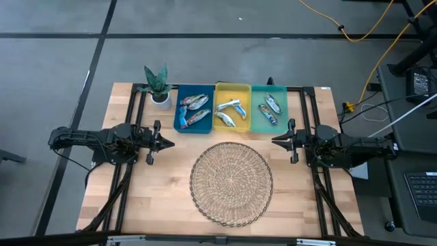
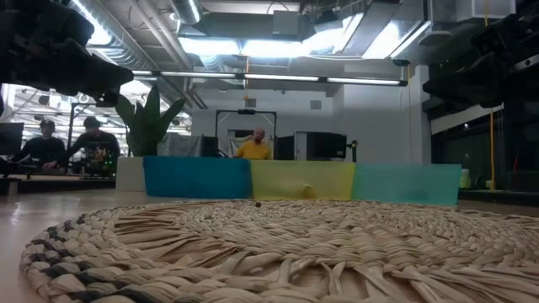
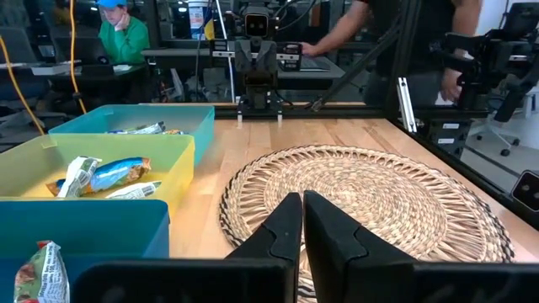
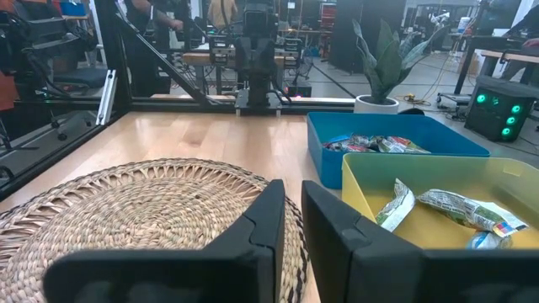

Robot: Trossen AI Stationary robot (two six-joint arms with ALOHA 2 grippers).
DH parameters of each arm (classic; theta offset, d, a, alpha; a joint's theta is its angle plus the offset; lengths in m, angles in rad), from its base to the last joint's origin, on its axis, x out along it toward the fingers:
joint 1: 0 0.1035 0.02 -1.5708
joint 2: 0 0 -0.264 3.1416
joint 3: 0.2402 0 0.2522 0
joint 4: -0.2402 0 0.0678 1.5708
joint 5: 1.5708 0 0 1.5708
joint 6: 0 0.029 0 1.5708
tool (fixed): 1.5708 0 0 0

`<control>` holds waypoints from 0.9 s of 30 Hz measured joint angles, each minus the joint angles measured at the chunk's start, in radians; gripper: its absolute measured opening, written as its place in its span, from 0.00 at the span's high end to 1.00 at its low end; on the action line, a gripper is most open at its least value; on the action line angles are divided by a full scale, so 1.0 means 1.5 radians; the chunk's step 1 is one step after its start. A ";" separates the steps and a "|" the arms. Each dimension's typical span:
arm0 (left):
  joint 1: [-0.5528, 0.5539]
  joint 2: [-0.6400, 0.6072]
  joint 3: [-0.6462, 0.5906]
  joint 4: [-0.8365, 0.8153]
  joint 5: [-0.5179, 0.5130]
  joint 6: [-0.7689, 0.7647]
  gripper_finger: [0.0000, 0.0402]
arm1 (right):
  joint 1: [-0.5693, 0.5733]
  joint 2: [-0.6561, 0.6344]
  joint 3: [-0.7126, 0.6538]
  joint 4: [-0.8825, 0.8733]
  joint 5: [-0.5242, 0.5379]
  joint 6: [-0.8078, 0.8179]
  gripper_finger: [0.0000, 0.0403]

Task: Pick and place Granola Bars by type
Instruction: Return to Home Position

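The round wicker mat (image 1: pixel 231 183) lies flat on the wooden worktop (image 1: pixel 136 198) and serves as the reference for all positions below.

Left end effector (image 1: pixel 169 143): off the mat's left side, clear of its rim, above the worktop and pointing across toward the right arm; in the left wrist view its two fingers (image 3: pixel 282 231) stand closed together with only a hairline slit between them; nothing is gripped.

Right end effector (image 1: pixel 275 142): off the mat's right side, clear of the rim, facing the left one; in the right wrist view its fingers (image 4: pixel 271 219) are drawn in to a narrow slit; nothing is gripped.

Three trays stand side by side in a row just beyond the mat's far edge, each touching the next; blue tray (image 1: pixel 205 92) toward the mat's left, yellow tray (image 1: pixel 232 91) in line with the mat's centre, teal tray (image 1: pixel 280 123) toward the mat's right.

Granola Bars: all visible bars lie inside the trays; red-marked bars (image 1: pixel 194 109) in the blue tray; white-and-green and blue bars (image 1: pixel 230 113) in the yellow tray; blue-and-silver bars (image 1: pixel 270 108) in the teal tray.

A potted plant (image 1: pixel 158 85) stands beyond the mat's far-left side, just beside the blue tray.

Past the mat and trays, the low view shows a seated person (image 2: pixel 253 149) in a yellow top.
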 joint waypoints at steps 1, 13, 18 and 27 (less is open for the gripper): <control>0.000 0.000 0.000 0.000 0.000 0.000 0.98 | 0.000 0.000 0.000 0.000 0.000 0.000 0.88; 0.000 0.000 0.000 0.000 -0.001 0.000 0.98 | 0.000 0.000 0.000 0.000 0.000 0.000 0.88; 0.000 0.000 0.000 0.000 -0.001 0.000 0.97 | 0.000 0.000 0.000 0.000 0.000 0.000 0.88; 0.000 0.000 0.000 0.000 -0.001 0.000 0.98 | 0.000 0.000 0.000 0.000 0.000 0.000 0.88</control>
